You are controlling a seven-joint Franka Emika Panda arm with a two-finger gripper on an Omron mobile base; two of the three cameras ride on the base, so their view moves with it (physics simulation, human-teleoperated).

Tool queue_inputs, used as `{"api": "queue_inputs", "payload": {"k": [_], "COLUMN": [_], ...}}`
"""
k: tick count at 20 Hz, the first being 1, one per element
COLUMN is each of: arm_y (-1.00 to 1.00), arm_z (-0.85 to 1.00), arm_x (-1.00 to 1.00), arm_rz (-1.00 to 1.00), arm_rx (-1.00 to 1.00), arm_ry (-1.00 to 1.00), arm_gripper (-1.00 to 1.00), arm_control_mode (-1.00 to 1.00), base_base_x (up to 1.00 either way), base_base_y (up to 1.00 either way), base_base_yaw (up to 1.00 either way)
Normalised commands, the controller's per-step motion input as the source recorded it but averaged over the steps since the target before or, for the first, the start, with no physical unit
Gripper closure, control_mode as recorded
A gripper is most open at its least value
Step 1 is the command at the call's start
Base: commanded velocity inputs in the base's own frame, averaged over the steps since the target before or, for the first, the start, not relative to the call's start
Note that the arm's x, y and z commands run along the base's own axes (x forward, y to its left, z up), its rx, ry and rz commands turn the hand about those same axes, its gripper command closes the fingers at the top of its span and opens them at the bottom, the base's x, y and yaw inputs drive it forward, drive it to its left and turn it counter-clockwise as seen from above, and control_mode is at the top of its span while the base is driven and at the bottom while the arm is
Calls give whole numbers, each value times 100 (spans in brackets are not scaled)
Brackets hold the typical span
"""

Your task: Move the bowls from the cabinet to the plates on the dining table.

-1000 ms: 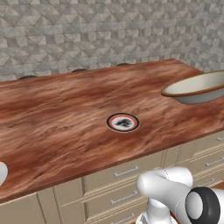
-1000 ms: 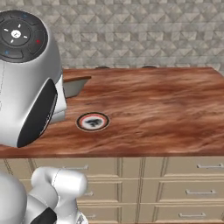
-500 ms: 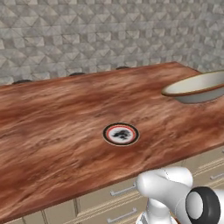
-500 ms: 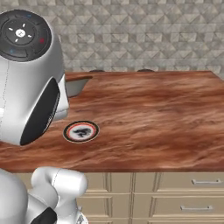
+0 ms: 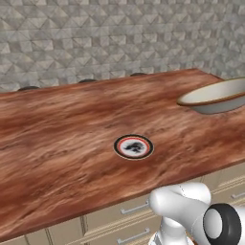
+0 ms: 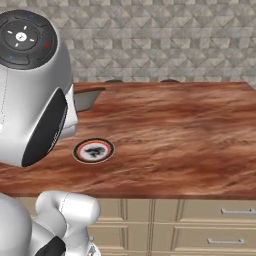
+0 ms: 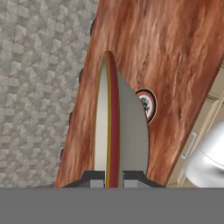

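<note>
The cream bowl (image 5: 215, 95) with a tan-brown rim hangs above the right end of the dining table (image 5: 57, 143). In the hand view the cream bowl (image 7: 114, 131) stands edge-on, its rim pinched between the two fingertips of my gripper (image 7: 112, 177), which is shut on it. A sliver of the bowl (image 6: 87, 99) peeks out from behind my arm. A small white plate (image 5: 133, 146) with a red-black rim and dark centre lies flat on the table, left of and below the bowl. The same plate (image 6: 93, 150) (image 7: 148, 105) lies near the table's front edge (image 6: 190, 135).
A grey tiled wall (image 5: 119, 38) runs behind the table. Beige drawers with silver handles (image 6: 235, 212) sit under its front edge. Small dark tops (image 5: 87, 80) show along the far edge. My arm's large white body (image 6: 30, 90) blocks the left of the right base view.
The base views shifted in the first half second, so the plate sits lower in both; since then they have held still. The bowl stays gripped at the same spot in view.
</note>
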Motion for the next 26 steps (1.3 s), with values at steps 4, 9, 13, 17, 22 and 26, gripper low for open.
{"api": "queue_inputs", "payload": {"k": [4,9,13,17,22,26], "arm_y": [0,0,-7,0,5,5], "arm_z": [0,0,-24,-39,-46,-43], "arm_x": [0,0,19,5,14,29], "arm_rz": [0,0,10,14,12,11], "arm_rx": [0,0,3,4,-2,0], "arm_ry": [0,0,-6,-11,-6,0], "arm_gripper": [100,100,100,100,100,100], "arm_control_mode": [100,100,-100,-100,-100,-100], "base_base_x": [53,45,0,0,0,0], "base_base_y": [-6,-11,0,0,0,0], "base_base_yaw": [8,11,0,0,0,0]}}
